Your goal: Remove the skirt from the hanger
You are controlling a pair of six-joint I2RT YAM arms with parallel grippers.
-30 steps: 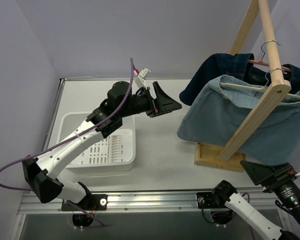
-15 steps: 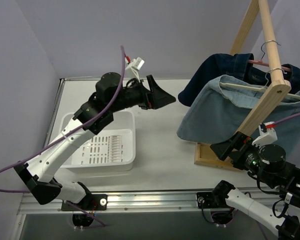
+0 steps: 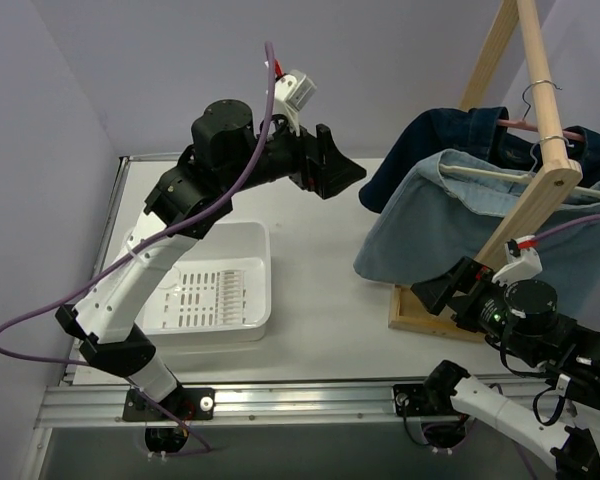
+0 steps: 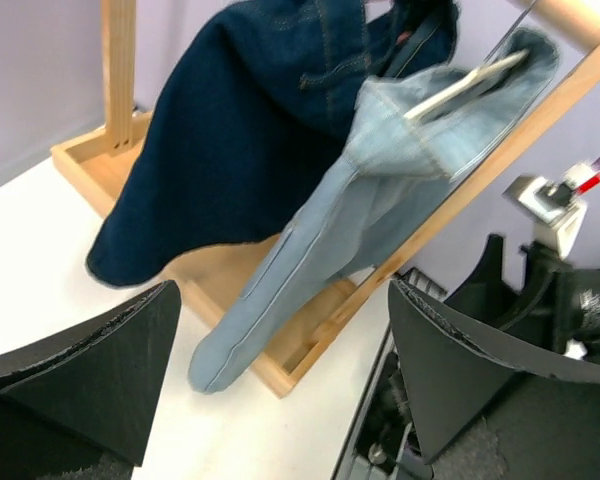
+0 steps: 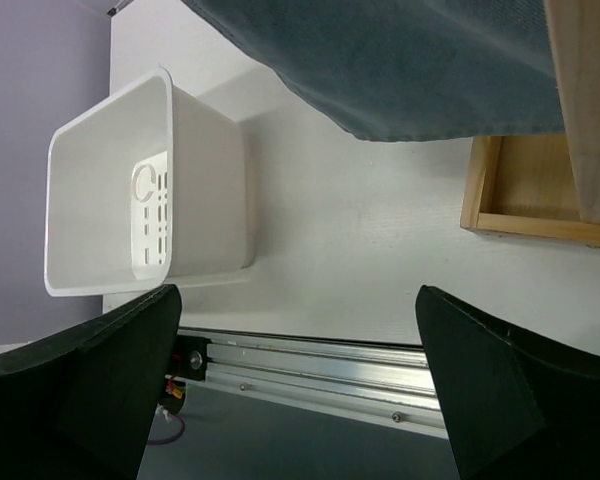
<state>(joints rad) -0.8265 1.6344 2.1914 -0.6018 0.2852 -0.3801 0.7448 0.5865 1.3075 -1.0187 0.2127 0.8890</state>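
Both open and empty, the left gripper point(image 3: 342, 176) and right gripper point(image 3: 442, 293) are hovering near the light denim skirt point(image 3: 425, 225), and the wooden rack point(image 3: 511, 240) is standing upright.

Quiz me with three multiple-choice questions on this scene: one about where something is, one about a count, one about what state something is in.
1. Where is the white basket?
A) on the left side of the table
B) under the wooden rack
C) hanging from the rail

2. How many denim garments hang on the rack?
A) one
B) two
C) four

3. How is the left gripper?
A) shut on a garment
B) open, holding nothing
C) shut on a hanger

Answers:
1 A: in the top view the basket stands on the table, left of the rack.
2 B: a dark blue garment and a light blue garment hang there.
3 B: in the left wrist view its fingers stand wide apart with nothing between them.
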